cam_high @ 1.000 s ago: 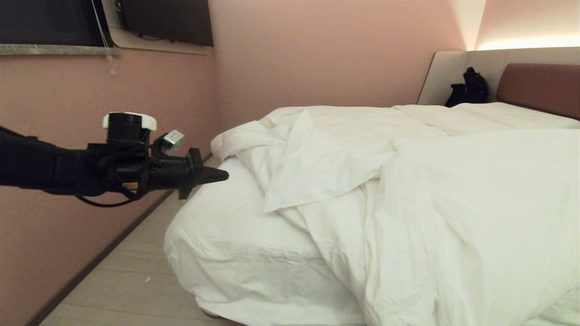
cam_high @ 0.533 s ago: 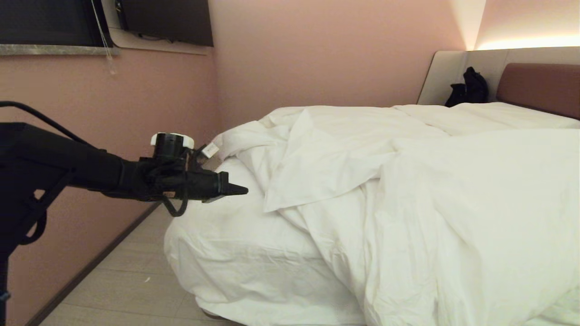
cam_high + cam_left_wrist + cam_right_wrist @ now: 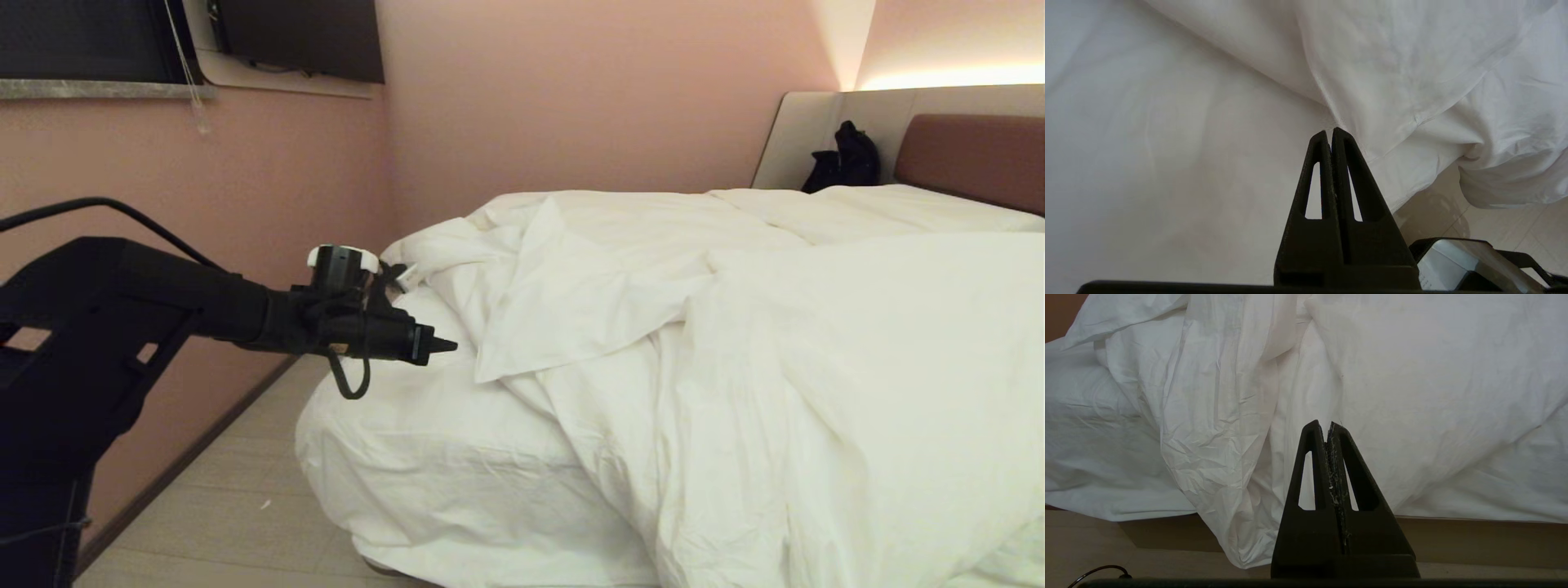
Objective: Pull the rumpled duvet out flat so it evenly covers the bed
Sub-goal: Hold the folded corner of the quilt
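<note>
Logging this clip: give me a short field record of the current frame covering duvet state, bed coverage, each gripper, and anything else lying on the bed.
duvet: rumpled, bunched toward the robot's right, one corner folded back
bed: sheeted mattress corner on the robot's left lies bare
left gripper: shut, empty, over the bare corner, tips pointing at the folded duvet edge
right gripper: shut, empty, facing duvet hanging over the bed's side
other: black bag by the headboard
</note>
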`<state>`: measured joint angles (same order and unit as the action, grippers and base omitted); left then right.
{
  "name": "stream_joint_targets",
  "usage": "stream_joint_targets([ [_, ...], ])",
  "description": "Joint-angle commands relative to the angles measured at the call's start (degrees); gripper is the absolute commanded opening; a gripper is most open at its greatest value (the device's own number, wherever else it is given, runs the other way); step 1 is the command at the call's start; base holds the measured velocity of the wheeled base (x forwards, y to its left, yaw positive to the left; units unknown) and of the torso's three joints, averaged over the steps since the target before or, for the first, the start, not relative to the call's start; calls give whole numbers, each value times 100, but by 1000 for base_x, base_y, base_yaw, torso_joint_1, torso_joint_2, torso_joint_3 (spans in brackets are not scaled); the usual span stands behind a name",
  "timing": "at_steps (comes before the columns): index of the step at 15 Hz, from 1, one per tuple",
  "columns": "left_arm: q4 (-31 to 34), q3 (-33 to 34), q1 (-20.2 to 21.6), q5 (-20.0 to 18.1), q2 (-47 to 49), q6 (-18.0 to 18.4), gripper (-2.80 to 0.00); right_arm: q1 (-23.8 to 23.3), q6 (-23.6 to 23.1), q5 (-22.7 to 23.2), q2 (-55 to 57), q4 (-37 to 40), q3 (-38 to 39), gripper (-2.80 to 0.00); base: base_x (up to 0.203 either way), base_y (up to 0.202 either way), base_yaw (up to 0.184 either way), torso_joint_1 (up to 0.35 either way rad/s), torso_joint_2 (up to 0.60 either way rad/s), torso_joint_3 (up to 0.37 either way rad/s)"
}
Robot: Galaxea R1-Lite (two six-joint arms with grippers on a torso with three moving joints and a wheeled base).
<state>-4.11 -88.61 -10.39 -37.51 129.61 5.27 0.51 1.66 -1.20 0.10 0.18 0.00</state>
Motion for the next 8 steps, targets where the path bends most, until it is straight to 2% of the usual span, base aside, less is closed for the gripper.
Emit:
stream_joint_targets([
  [1,42,-160,-141,-11,21,151,-280,2,1,-3,-1,-1,0,-280,0,0,0,0,0,0],
  [2,94,-209,-226,33,38,308,-280,2,1,-3,-1,-1,0,-280,0,0,0,0,0,0],
  [6,105,-260,-423,344,94,518,-280,2,1,6,-1,-1,0,-280,0,0,0,0,0,0],
  [7,104,-370,-554,504,165,587,-160,2,1,-3,-1,-1,0,-280,0,0,0,0,0,0],
  [8,103,-376,-560,517,170,598,0,2,1,-3,-1,-1,0,-280,0,0,0,0,0,0],
])
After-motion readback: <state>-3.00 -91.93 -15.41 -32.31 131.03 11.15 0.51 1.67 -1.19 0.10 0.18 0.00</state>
